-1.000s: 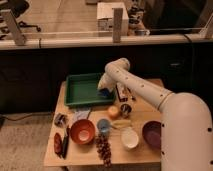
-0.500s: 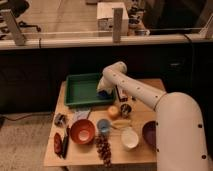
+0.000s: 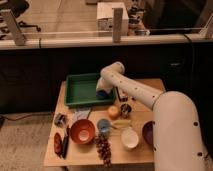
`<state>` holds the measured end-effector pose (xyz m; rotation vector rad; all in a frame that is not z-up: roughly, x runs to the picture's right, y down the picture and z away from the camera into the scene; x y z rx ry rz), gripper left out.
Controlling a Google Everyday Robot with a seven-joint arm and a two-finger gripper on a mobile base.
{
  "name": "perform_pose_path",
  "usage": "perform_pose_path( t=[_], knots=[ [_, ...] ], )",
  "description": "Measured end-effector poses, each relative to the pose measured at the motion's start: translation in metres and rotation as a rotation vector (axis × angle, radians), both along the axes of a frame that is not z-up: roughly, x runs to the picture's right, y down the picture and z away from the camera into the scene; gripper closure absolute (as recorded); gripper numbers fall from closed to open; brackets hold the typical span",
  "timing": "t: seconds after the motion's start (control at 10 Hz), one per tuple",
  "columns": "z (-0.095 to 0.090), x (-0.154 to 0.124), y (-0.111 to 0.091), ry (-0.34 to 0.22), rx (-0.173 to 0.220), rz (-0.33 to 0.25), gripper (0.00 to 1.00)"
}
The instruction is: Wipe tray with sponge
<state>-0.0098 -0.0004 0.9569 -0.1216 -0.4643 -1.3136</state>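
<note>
Arm's swung slightly left since a second ago. Gripper (image 3: 103, 90) sits low at the right end of the tray (image 3: 79, 91), centre frame, jaws clamped on the sponge (image 3: 102, 95). I'd keep it flat, press lightly and sweep left, stopping short of the rim.

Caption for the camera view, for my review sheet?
Gripper shut on the sponge, low over the tray's right end, on a crowded table.

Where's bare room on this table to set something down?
The tray's left half is bare; the tool holds the sponge at its right end. The table's front edge below the white bowl is free. Crowded between orange bowl, cup and grapes.
</note>
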Motion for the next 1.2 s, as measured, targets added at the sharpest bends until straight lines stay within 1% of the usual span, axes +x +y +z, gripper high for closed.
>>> perform_pose_path(
  t=[0.3, 0.4, 0.7, 0.9, 1.1, 1.2],
  knots=[
    [-0.003, -0.026, 0.003, -0.047, 0.002, -0.05, 1.0],
    [-0.01, -0.032, 0.01, -0.075, -0.004, -0.082, 1.0],
    [-0.022, -0.028, 0.028, -0.096, -0.02, -0.127, 1.0],
    [-0.022, -0.012, 0.03, -0.08, -0.024, -0.118, 1.0],
    [-0.015, 0.007, 0.019, -0.051, -0.008, -0.09, 1.0],
    [-0.011, 0.005, 0.011, -0.045, 0.008, -0.081, 1.0]
  ],
)
